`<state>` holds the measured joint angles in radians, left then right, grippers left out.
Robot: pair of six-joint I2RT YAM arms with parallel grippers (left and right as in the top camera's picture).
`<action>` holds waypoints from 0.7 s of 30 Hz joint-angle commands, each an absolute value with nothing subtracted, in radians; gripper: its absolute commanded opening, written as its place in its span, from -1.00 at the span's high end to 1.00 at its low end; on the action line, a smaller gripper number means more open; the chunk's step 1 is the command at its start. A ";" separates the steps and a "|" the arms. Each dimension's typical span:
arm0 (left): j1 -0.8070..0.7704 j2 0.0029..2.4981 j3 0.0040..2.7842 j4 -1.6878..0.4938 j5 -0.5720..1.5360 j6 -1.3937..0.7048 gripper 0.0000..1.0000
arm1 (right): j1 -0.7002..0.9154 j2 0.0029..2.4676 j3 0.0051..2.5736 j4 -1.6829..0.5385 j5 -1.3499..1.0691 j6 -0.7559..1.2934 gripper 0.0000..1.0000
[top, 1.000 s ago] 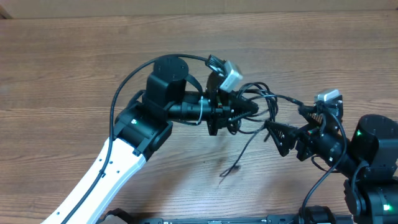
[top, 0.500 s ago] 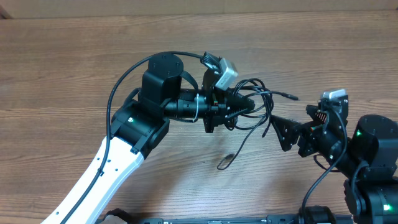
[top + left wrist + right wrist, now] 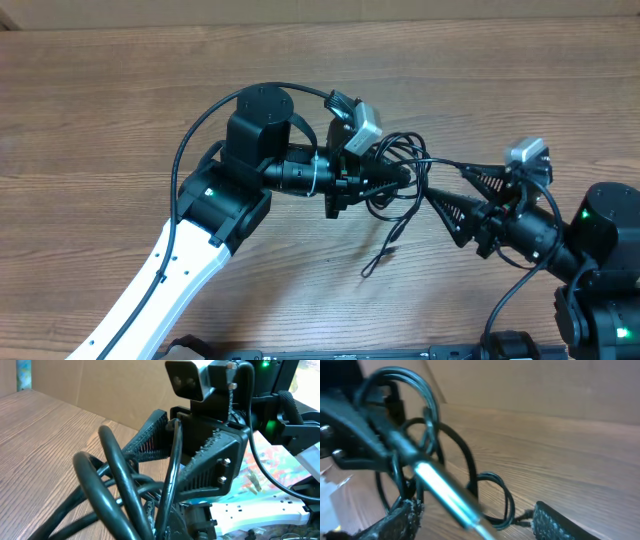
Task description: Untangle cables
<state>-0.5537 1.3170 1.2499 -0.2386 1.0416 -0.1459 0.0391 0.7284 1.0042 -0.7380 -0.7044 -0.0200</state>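
Observation:
The cables [image 3: 405, 160] are thin black cords bunched in loops at the tip of my left gripper [image 3: 400, 177], which is shut on them. One loose end [image 3: 378, 262] hangs down above the wood. In the left wrist view the loops [image 3: 112, 475] fill the foreground and hide the jaws. My right gripper [image 3: 450, 187] stands open just right of the tangle. A strand runs from the bunch between its fingers. In the right wrist view a blurred metal-tipped plug [image 3: 445, 495] lies between the pads [image 3: 395, 522], touching neither, with more loops [image 3: 465, 460] behind.
The wooden table [image 3: 120, 110] stretches wide to the left and back. A cardboard wall [image 3: 545, 385] stands behind it. A white power strip [image 3: 260, 510] lies off to the side in the left wrist view. A black rail [image 3: 350, 353] runs along the front edge.
My right gripper has pushed left to the tangle, its jaws narrowing, and a strand now passes between its fingers. The left gripper has stayed shut on the bunch, hardly moving.

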 commanded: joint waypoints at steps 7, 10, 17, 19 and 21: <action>-0.563 1.318 1.255 -0.227 1.107 -0.101 0.91 | 0.044 0.722 1.034 -0.714 -0.833 -0.058 -0.35; -0.563 1.318 1.255 -0.227 1.110 -0.101 0.92 | 0.044 0.722 1.034 -0.711 -0.843 -0.058 -0.20; -0.563 1.318 1.255 -0.226 1.179 -0.010 0.92 | 0.044 0.722 1.034 -0.709 -0.893 -0.062 0.20; -0.564 1.318 1.255 -0.226 1.226 0.030 0.91 | 0.044 0.722 1.034 -0.704 -0.893 -0.062 0.34; -0.564 1.319 1.255 -0.227 1.251 0.050 0.92 | 0.044 0.722 1.034 -0.695 -0.893 -0.061 0.36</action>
